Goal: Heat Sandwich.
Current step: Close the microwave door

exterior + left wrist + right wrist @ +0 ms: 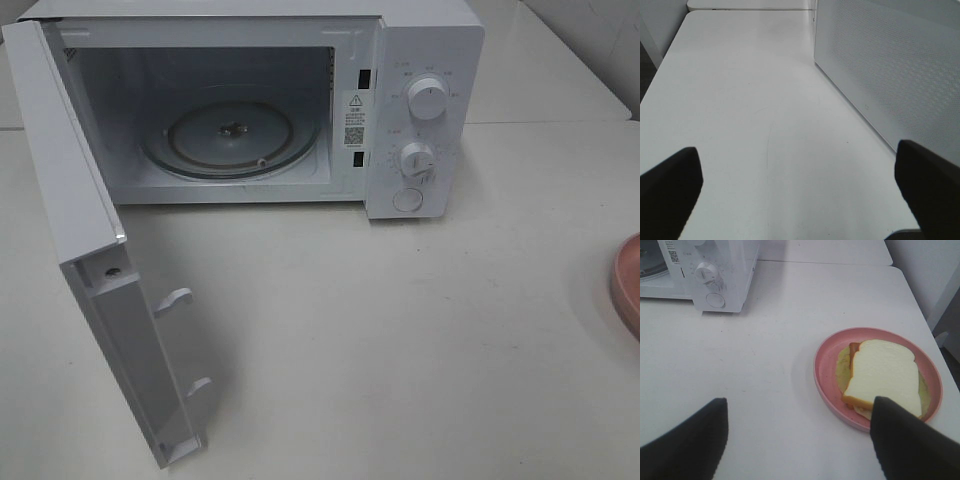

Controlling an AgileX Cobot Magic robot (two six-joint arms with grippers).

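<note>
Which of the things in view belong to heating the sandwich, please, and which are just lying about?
For the job:
- sandwich
- pink plate under it
- microwave, door open, glass turntable bare
- right pincer, open, near the plate

Lying about:
- nothing else on the white table

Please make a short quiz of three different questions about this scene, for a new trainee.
1. True or false: the microwave door is closed.
2. The sandwich lies on: A) the glass turntable B) the pink plate C) the bare table
3. Fill in: the right pincer is ___ and holds nothing.

Key: 1 false; 2 B; 3 open.
</note>
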